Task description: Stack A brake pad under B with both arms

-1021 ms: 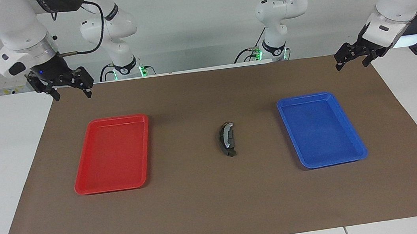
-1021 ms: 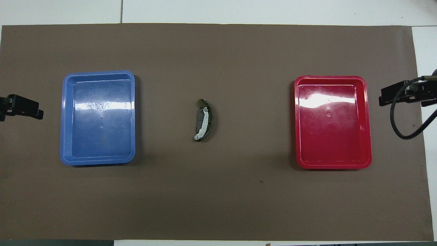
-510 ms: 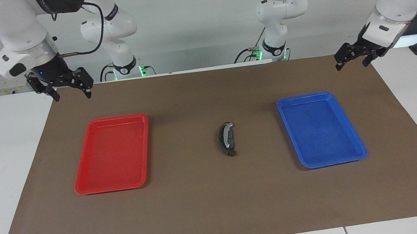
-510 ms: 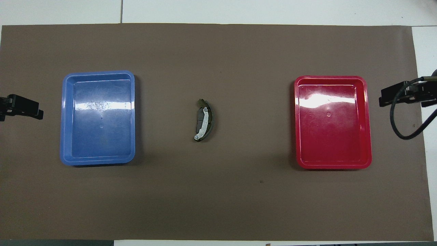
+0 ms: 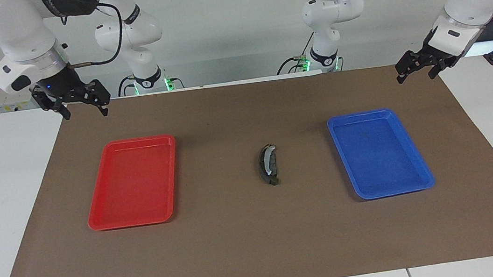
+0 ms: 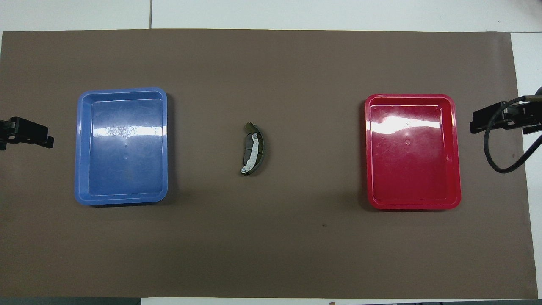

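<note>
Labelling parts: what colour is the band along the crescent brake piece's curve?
Pale grey-silver on the crescent brake piece, whose body is dark; clearest in the overhead view.

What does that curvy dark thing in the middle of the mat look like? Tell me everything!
B is a dark crescent with a pale grey band along its curve and a bright spot at the end nearer the robots. It looks like metal. It lies flat, resting on the short dark pad, whose edge peeks out on the side toward the blue tray. The pair sits on the brown mat between the two trays. No tool touches it.
</note>
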